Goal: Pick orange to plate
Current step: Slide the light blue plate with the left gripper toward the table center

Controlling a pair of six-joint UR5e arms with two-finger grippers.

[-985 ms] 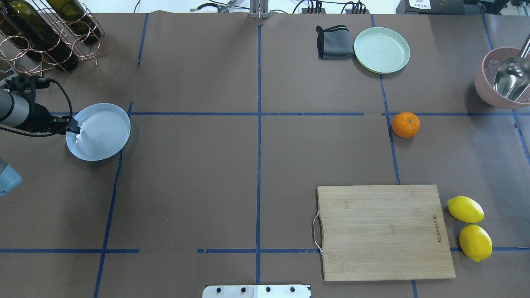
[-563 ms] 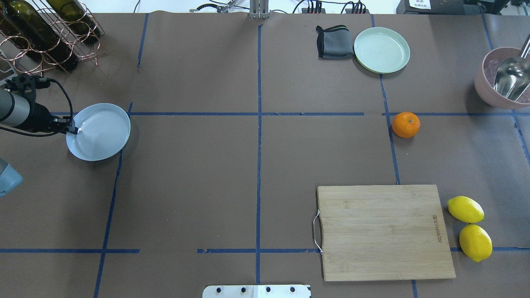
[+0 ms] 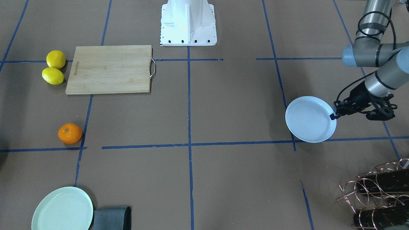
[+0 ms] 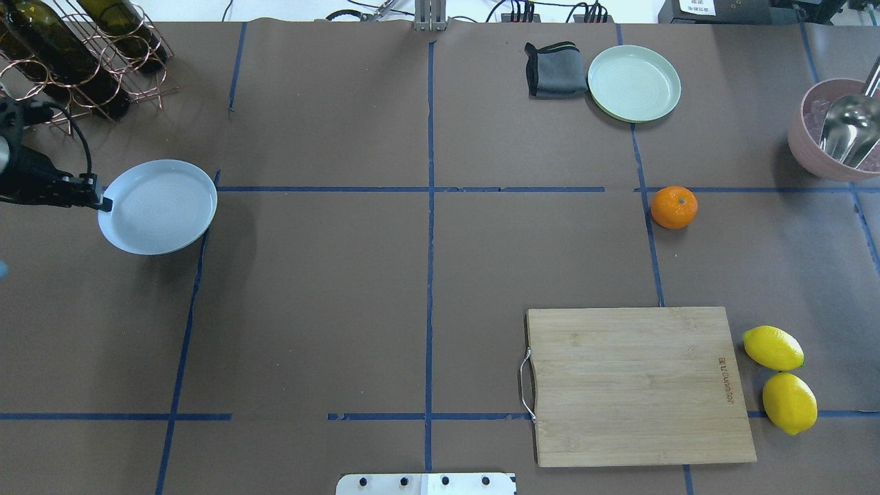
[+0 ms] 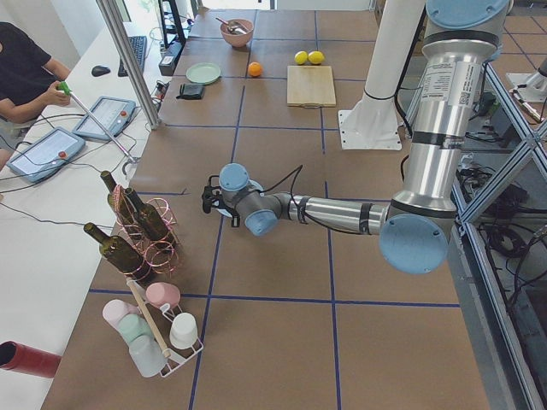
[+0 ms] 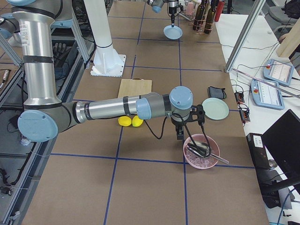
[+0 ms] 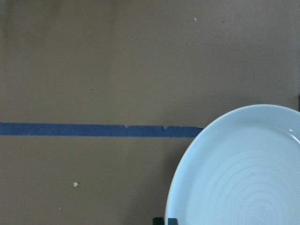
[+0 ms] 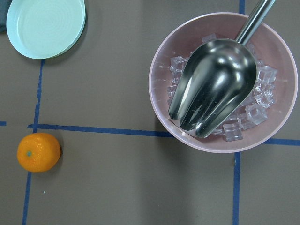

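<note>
The orange [image 4: 674,207] lies on the table at the right, on a blue tape line, and shows in the front view [image 3: 69,133] and the right wrist view [image 8: 38,152]. The pale bluish-white plate [image 4: 158,207] is far to the left. My left gripper [image 4: 103,203] is shut on its left rim and holds it a little above the table; the front view shows the same grip [image 3: 333,115]. My right gripper [image 6: 179,136] hangs near the pink bowl, above and to the right of the orange. It is wide open.
A wooden cutting board [image 4: 636,385] and two lemons [image 4: 773,348] lie front right. A mint-green plate [image 4: 633,82] and grey cloth [image 4: 555,69] sit at the back. A pink bowl [image 4: 818,155] of ice with a metal scoop stands far right; a wine rack [image 4: 75,55] back left.
My left gripper has risen with the plate, which has come up off the table. The orange has not moved.
</note>
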